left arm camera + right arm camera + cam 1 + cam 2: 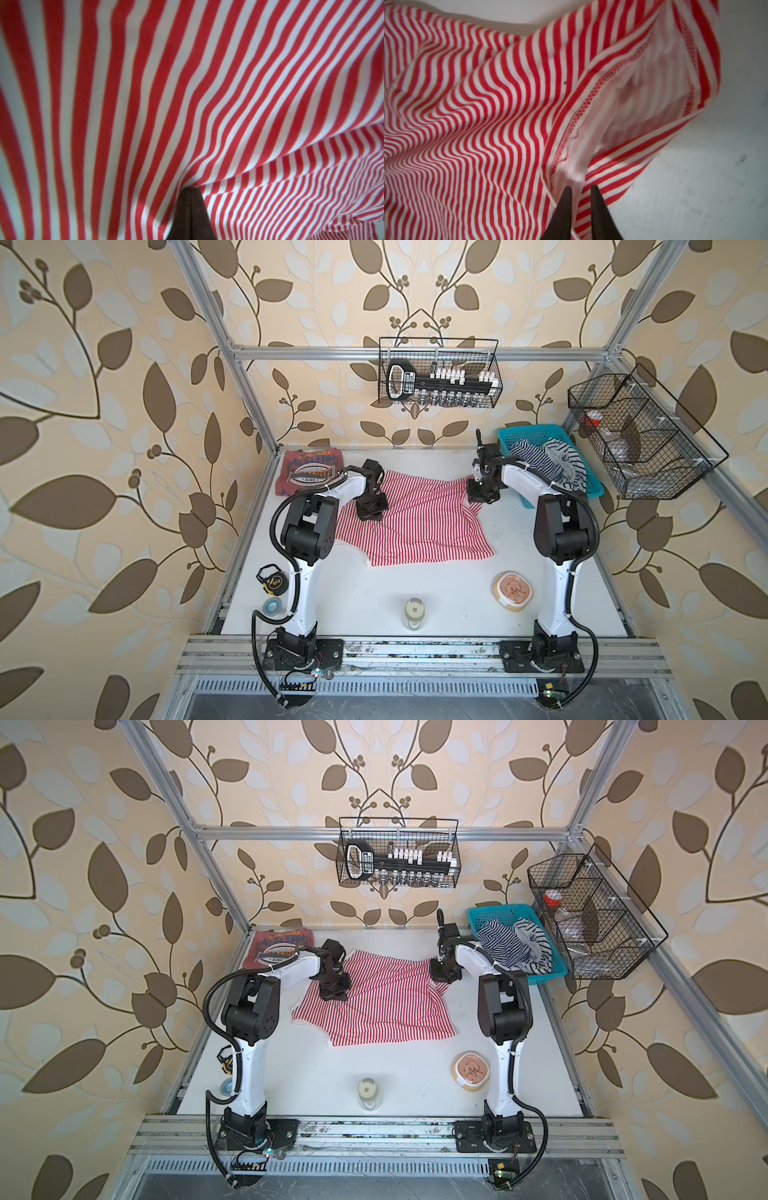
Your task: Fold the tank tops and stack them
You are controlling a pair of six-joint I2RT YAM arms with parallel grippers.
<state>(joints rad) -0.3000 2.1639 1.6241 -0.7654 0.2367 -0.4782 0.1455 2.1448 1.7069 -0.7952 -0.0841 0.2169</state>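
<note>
Our left fingers [190, 207] pinch the striped tank top [415, 522] tight. Our right fingers [567, 199] reach for its corner above the counter [374, 593]

Lidded jar [414, 613] is standing near front edge, bowl [513, 588] sitting to its right. Tape measure [272, 580] and blue tape roll [273, 607] are lying at left edge. Blue basket [528, 432] is sitting back right.
</note>
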